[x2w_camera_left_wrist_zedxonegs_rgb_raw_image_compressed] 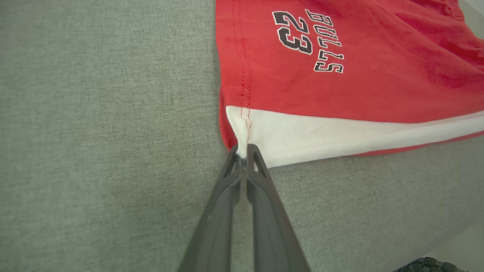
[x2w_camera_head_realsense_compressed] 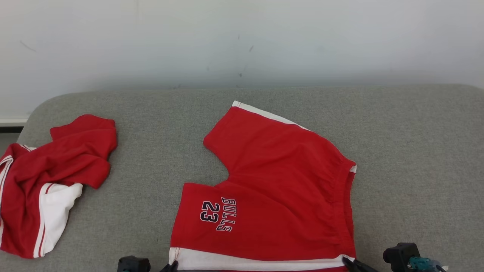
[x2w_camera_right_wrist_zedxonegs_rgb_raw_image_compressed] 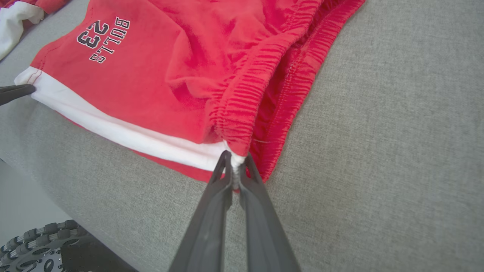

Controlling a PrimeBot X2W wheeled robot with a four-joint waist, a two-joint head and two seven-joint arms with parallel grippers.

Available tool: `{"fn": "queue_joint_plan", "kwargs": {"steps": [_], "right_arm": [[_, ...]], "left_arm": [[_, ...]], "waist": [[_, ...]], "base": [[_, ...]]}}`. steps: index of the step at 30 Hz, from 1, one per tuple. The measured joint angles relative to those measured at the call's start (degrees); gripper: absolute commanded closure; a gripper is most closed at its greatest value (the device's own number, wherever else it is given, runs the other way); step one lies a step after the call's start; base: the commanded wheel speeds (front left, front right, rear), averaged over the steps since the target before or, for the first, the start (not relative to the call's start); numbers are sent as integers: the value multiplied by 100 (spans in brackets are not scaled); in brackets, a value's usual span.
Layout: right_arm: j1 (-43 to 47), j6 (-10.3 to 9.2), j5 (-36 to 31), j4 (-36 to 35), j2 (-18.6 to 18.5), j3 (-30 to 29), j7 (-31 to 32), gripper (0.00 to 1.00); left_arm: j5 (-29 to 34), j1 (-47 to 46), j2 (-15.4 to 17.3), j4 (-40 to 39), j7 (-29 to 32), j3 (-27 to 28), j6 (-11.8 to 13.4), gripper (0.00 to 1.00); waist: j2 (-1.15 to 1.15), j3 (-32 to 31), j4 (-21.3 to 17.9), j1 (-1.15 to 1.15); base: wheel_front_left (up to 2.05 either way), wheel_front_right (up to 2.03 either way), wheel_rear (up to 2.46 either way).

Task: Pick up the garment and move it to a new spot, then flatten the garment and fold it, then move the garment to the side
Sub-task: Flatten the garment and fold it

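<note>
Garment: red shorts (x2w_camera_head_realsense_compressed: 280, 189) with white side stripes, a "BULLS 23" print on the near leg and a gathered elastic waistband. I see them lying mostly flat at the near edge of the grey cushion (x2w_camera_head_realsense_compressed: 416, 151).
Left gripper (x2w_camera_left_wrist_zedxonegs_rgb_raw_image_compressed: 244, 151): jaws clenched on the white hem corner of the near leg.
Right gripper (x2w_camera_right_wrist_zedxonegs_rgb_raw_image_compressed: 235, 160): jaws clenched on the stripe's end at the waistband corner.
Head view: gives me part of the second red-and-white garment (x2w_camera_head_realsense_compressed: 49, 181), crumpled at far left, well apart from the shorts.
Right wrist view: shows the waistband's 2 layers gaping, and a toothed wheel (x2w_camera_right_wrist_zedxonegs_rgb_raw_image_compressed: 34, 245) below the cushion's edge.
Heading: waistband toward the robot's right, hems toward its left. The long axis runs left-right along the near edge, with the far leg splaying toward the wall (x2w_camera_head_realsense_compressed: 242, 37).
</note>
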Motion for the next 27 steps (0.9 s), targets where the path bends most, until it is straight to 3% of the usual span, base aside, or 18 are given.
{"fn": "queue_joint_plan", "kwargs": {"steps": [8,18,27], "right_arm": [[-3,3,120,-177,-5,-126,-59,100],[23,111,563,-747,-8,-435,-350,100],[-109,189,766,-1278,-43,-567,-380,100]], "left_arm": [[0,1,27,-47,-201,127,27,100],[49,18,254,-683,-463,269,137,100],[83,-627,650,-1221,-492,511,-36,100]], "waist": [[0,-34,14,0],[0,-77,-25,0],[0,-10,-204,0]], "base": [[0,0,0],[0,0,0],[0,0,0]]}}
